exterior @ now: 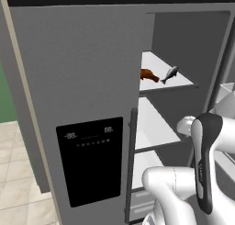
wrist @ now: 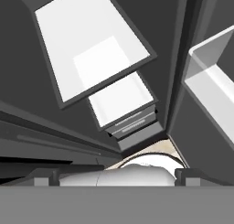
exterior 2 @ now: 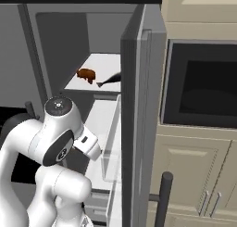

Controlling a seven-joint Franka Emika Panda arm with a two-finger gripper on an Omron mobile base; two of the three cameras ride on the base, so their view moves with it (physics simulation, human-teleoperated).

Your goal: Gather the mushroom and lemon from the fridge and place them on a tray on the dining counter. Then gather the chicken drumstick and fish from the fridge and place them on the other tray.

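Drumstick and fish on the upper fridge shelf, my gripper spread wide and carrying nothing.

I see the brown chicken drumstick (exterior: pixel 148 75) and the grey fish (exterior: pixel 170 73) lying just beside each other on the upper shelf (exterior: pixel 158 68) of the open fridge (exterior: pixel 193 45), the fish nearer the front edge. From the right base view the fish is partly hidden by the open door (exterior 2: pixel 141 124), so I can't tell whether the 2 touch. Below them are 2 bare white shelves (exterior: pixel 153 125), then drawers (wrist: pixel 132 125). My gripper (wrist: pixel 112 176) has its 2 fingertips far apart, pointed down along the shelves.
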